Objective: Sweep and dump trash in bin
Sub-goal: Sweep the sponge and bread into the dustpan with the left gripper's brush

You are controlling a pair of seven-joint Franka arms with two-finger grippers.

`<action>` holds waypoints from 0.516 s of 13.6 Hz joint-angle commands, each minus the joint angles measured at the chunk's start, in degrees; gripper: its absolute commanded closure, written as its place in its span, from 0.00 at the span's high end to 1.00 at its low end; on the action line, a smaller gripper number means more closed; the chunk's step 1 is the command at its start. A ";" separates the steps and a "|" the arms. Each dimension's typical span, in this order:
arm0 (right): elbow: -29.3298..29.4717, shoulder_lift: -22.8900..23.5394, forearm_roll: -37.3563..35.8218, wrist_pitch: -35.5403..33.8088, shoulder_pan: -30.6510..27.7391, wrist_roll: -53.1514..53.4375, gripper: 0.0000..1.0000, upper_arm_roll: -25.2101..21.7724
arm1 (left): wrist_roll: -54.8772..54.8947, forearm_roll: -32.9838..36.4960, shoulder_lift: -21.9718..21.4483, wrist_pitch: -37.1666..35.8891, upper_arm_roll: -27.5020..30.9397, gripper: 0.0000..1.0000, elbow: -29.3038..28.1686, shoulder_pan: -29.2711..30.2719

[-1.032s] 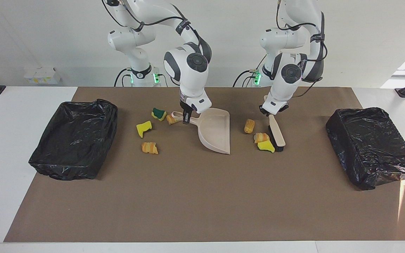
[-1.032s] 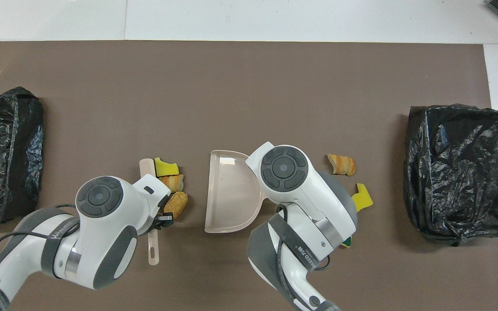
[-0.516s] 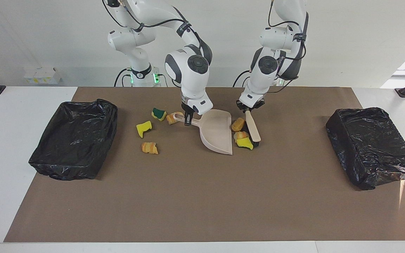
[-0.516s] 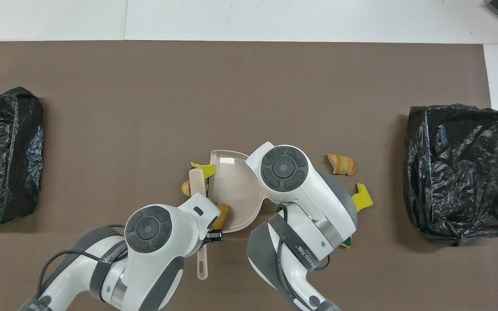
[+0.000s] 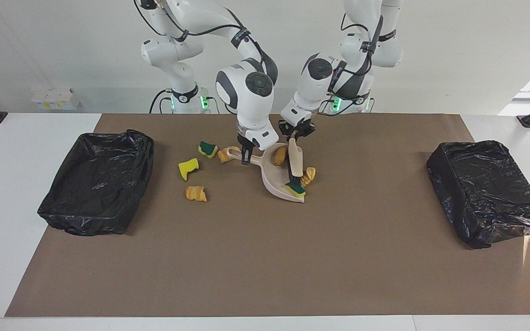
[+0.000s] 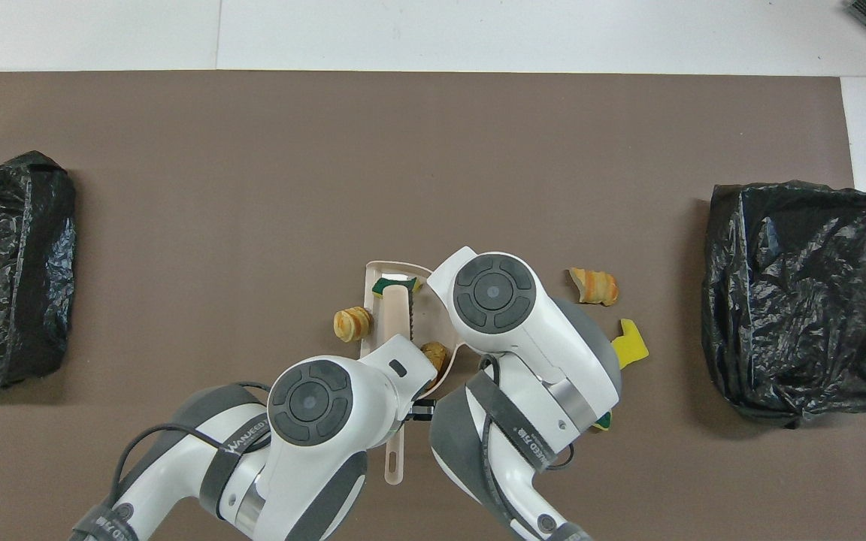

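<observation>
Facing view first: our right claw (image 5: 245, 158) is pinching the handle of the beige dustpan (image 5: 278, 181), which sits flat on the bench (image 5: 265, 257) about mid-way between the two arms' ends. Our left claw (image 5: 295, 134) is clamped on the handle of the brush (image 5: 295, 162), bristles down in the pan's mouth. One bread-like scrap (image 5: 279, 156) is inside the pan, a yellow-green sponge chunk (image 5: 296, 190) sits right at the pan's lip against the bristles, and a second bread scrap (image 5: 310, 175) is just outside the lip, beside the brush. Toward the right arm's end lie four more: a green-topped sponge (image 5: 207, 148), a bread bit (image 5: 224, 154) touching the pan handle, a yellow sponge (image 5: 188, 168) and a bread piece (image 5: 195, 193). So we count seven scraps. Two black-lined bins, one (image 5: 97, 181) at the right arm's end, one (image 5: 488, 191) at the left arm's.

Overhead view: the arms hide plenty, but the stray bread roll (image 6: 352, 324) clearly sits outside the pan wall. One pan, one brush.

Our guess is this stuff is light, soft and rolly, so it'll skitter off the bristles. Better pushed with the brush than grabbed.
</observation>
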 commanded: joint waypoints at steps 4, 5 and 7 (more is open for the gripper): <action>-0.14 -0.13 1.40 1.08 -0.27 -2.09 0.00 0.12 | 0.24 1.47 -2.08 -10.31 0.75 0.00 3.73 9.01; -0.14 -0.13 1.40 1.17 -0.27 -2.09 0.00 0.12 | 0.33 2.26 -2.08 -11.88 0.66 0.00 3.47 11.64; -0.14 0.05 1.40 1.95 -0.27 -2.44 0.00 0.12 | 0.68 2.79 -3.13 -14.26 0.66 0.00 1.81 15.34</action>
